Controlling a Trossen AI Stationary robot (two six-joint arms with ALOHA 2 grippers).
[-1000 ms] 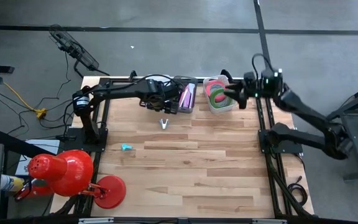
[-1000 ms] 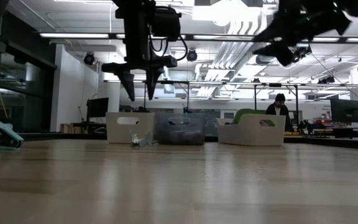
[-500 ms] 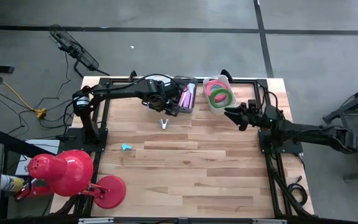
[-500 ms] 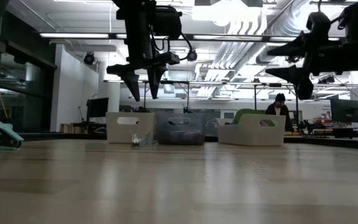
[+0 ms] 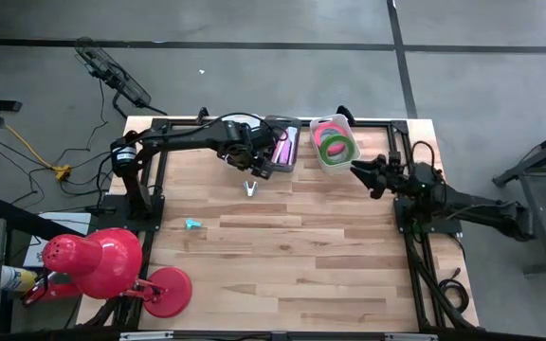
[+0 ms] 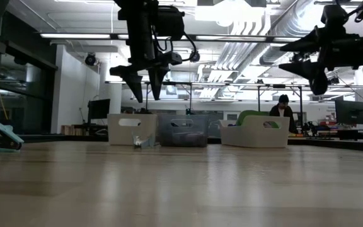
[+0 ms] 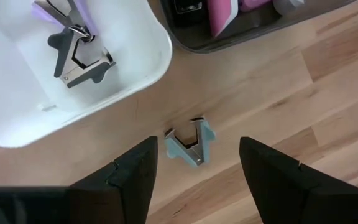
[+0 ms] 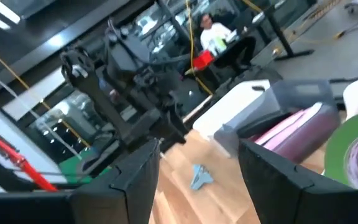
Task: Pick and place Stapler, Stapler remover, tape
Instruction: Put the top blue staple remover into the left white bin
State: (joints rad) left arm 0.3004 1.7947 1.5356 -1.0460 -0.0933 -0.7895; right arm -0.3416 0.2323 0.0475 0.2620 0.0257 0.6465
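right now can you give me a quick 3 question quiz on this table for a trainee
1. True or false: the left gripper is shut on the staple remover.
2. Which bin holds the tape rolls? A) the white bin at the table's far right B) the grey bin C) no bin, they lie on the table
3. Fill in: the right gripper's fingers are ____ and hold nothing.

Key: 1 false, its fingers are open above the remover, which lies on the wood. 2 A. 3 open.
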